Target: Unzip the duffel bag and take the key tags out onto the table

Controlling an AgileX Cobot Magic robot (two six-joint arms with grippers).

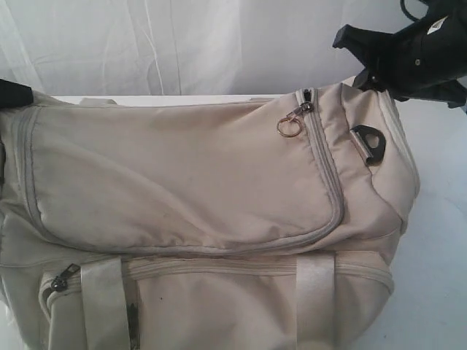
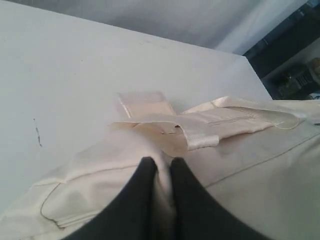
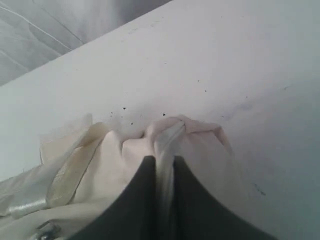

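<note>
At the far left edge of the exterior frame, only a dark sliver of the left gripper [image 1: 9,91] is seen, set against one end of the duffel bag [image 1: 182,175]. In the left wrist view its fingers [image 2: 144,177] are shown drawn almost together, clamped on a raised fold of the bag's cream fabric.

The bag is laid on the white table [image 1: 438,240] and fills most of the exterior frame. Its long axis runs from left to right, with one end cut off at the left edge and the other pointed toward the right side. At lower left a small side zipper pull [image 1: 63,279] is seen, and the webbing straps [image 1: 102,302] are draped down the near side. A grey zipper is traced round the top flap, and its ringed zipper pull [image 1: 292,122] is found right of centre, near the top. Just to its right a black D-ring [image 1: 368,144] is fixed.

At upper right the right gripper [image 1: 376,71] is pressed against the bag's right end. In the right wrist view its fingers [image 3: 144,177] are closed on a pinched ridge of fabric, with the speckled table beyond.
</note>
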